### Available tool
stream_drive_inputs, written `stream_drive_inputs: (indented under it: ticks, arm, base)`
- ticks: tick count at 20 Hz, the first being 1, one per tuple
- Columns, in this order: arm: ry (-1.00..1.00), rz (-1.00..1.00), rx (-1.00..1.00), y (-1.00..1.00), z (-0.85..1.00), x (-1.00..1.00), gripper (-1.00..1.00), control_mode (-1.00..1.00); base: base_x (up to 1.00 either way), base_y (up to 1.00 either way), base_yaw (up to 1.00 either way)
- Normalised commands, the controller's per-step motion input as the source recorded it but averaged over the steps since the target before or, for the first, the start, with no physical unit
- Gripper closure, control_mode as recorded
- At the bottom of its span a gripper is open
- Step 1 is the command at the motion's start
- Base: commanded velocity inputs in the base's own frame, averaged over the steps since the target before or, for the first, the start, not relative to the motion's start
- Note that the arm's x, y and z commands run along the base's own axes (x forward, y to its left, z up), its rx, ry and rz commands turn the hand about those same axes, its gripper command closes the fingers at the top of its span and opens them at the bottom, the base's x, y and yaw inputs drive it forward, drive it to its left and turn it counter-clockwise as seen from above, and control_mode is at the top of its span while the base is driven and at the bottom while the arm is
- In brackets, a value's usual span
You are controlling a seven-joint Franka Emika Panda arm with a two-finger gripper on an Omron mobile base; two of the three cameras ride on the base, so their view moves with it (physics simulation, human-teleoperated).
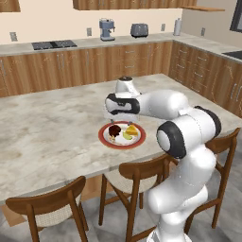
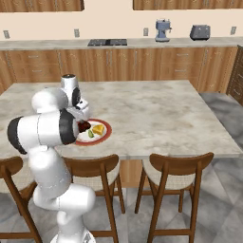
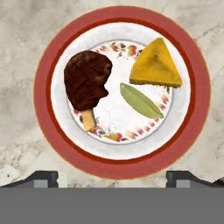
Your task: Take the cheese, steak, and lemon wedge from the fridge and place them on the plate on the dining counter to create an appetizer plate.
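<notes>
On the beige marbled dining counter (image 1: 56,123) lies the red-rimmed plate (image 3: 43,87), also seen in the base views (image 1: 105,137) (image 2: 107,133). Three foods rest on its white centre. The dark steak (image 3: 86,78) (image 1: 114,131) (image 2: 84,126) lies on one side and the orange cheese (image 3: 156,65) (image 1: 133,129) (image 2: 98,129) on the other. Between them lies the thin green lemon wedge (image 3: 141,101) (image 1: 127,136) (image 2: 90,134). My gripper (image 3: 111,178) (image 1: 116,119) hangs open just above the plate, with nothing between its fingers. The fridge is out of view.
Wooden stools (image 1: 137,172) (image 2: 178,166) stand along the near edge of the island. The wall counter behind carries a hob (image 1: 53,45), a blue coffee machine (image 1: 107,29) and a toaster (image 1: 139,30). A sink corner (image 1: 234,54) shows at the far right.
</notes>
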Motion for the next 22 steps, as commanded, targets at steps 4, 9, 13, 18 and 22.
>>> stream_drive_inputs:
  ticks: [4,9,13,18,22]
  arm:
    - [-0.4,0.01,0.0,-0.38,0.72,-1.0,-1.0,-1.0]
    - [-0.38,0.05,0.0,-0.38,0.86,-1.0,-1.0,-1.0]
    - [-0.16,0.09,0.0,-0.39,0.68,-1.0,-1.0,-1.0]
    - [-0.05,0.11,0.0,-0.43,0.65,-1.0,-1.0,-1.0]
    - [-0.03,0.06,-0.01,-0.33,0.81,-1.0,-1.0,-1.0]
  base:
    - [0.0,0.0,0.0]
    - [0.0,0.0,0.0]
    - [0.0,0.0,0.0]
    - [0.0,0.0,0.0]
    - [0.0,0.0,0.0]
